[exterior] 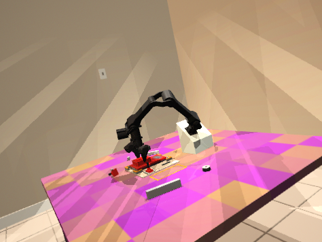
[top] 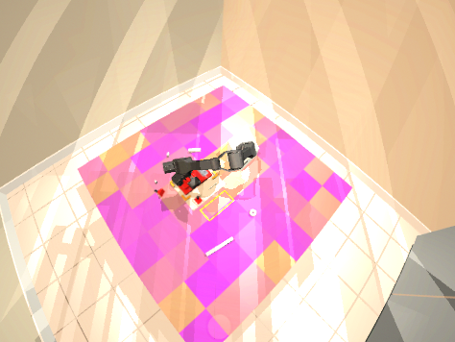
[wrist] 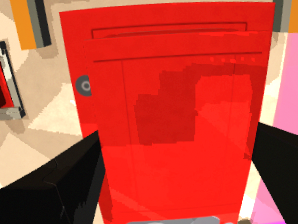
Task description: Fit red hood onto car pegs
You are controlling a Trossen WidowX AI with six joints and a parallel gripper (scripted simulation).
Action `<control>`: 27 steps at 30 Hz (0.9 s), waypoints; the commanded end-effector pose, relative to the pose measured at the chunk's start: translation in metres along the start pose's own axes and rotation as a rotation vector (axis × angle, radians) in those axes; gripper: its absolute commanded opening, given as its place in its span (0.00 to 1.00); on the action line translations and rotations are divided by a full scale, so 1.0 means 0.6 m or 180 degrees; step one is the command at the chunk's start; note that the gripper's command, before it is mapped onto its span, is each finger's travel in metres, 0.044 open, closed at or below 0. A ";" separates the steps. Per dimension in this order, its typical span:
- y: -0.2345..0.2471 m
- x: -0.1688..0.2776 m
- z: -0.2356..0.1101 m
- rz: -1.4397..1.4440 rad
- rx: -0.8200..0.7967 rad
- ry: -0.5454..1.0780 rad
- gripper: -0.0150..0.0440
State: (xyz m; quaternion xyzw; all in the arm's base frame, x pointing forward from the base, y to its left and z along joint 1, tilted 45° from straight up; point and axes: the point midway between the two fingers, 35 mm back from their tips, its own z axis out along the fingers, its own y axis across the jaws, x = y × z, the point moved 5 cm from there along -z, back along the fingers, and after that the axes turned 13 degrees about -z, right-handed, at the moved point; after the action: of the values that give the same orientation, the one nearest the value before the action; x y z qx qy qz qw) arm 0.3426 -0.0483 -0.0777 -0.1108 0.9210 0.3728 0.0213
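Note:
The hood [exterior: 137,162] [wrist: 175,175], a red shell, is between the black fingers of my gripper [top: 192,183] [exterior: 145,160] [wrist: 175,132], which is shut on its two sides. It is over the car chassis [exterior: 162,158] [wrist: 75,30], whose red edge shows past the hood at the top and left in the wrist view. A round grey fitting [wrist: 85,86] shows beside the hood's left edge. The chassis sits in the cream jig [top: 207,193] [exterior: 174,162]. The engine is hidden. The holes and pegs cannot be made out, nor whether the hood touches the deck.
A yellow outline [top: 222,209] [exterior: 172,173] lies beside the jig. Small red parts [top: 198,200] [exterior: 114,172] are near the jig. A long pale bar [top: 220,246] [exterior: 164,189] and a round part [top: 252,212] [exterior: 206,168] lie farther off. A white box [exterior: 200,146] stands by the arm's base.

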 end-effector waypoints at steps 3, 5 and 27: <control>0.000 0.000 -0.001 0.0000 0.0001 0.0000 0.25; 0.000 0.000 0.000 0.0001 0.0000 0.0000 0.30; -0.002 -0.002 -0.040 0.0002 0.0008 -0.0005 1.00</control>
State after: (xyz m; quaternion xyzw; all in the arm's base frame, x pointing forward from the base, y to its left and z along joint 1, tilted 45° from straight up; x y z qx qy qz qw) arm 0.3413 -0.0515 -0.0722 -0.1105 0.9192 0.3777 0.0143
